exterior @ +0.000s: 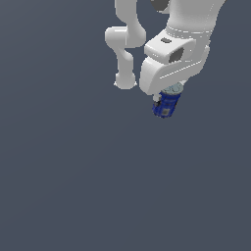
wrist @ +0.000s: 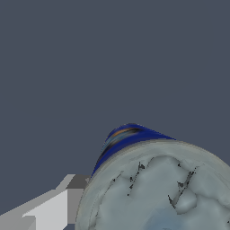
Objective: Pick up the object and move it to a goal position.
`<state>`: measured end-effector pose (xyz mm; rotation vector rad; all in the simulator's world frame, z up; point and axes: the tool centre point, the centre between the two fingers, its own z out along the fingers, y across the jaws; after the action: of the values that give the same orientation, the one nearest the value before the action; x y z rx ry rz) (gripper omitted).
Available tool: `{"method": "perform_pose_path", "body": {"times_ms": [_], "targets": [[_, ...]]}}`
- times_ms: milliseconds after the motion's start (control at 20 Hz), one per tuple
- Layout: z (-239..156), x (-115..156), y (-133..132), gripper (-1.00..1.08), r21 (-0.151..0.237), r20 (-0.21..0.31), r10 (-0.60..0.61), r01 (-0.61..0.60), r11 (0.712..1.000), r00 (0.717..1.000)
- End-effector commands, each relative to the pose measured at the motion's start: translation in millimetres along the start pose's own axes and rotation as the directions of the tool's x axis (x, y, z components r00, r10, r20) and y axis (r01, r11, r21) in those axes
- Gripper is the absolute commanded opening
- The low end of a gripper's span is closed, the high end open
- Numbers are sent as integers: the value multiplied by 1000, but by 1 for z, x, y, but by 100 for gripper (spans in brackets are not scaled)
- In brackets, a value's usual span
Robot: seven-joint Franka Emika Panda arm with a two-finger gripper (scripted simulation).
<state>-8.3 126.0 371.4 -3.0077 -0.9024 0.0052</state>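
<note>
The white gripper (exterior: pixel 164 100) has its jaws clamped on the small dark-blue can (exterior: pixel 167 104), which hangs tilted beneath the arm, silver top (wrist: pixel 157 193) toward the wrist, above the plain grey tabletop (exterior: pixel 73 186).

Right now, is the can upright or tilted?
Tilted. In the exterior view the can hangs slanted under the tool, its base toward that view's left.

Even, flat light fills both renders, with no glare and no cast shadows on the dark grey ground (exterior: pixel 63 186). The white arm (exterior: pixel 171 59) shades softly underneath. Edges look coarse and pixelated. In the wrist view the can (wrist: pixel 157 188) appears blotchy and smeared.
</note>
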Motion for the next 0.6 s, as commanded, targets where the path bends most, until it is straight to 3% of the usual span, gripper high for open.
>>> {"method": "perform_pose_path", "body": {"times_ms": [0,550], "targets": [[-19,7,0,-100,-2,-3,1,-1,1000,1000],[-79,32,-1,-100,-2,-3,1,-1,1000,1000]]}}
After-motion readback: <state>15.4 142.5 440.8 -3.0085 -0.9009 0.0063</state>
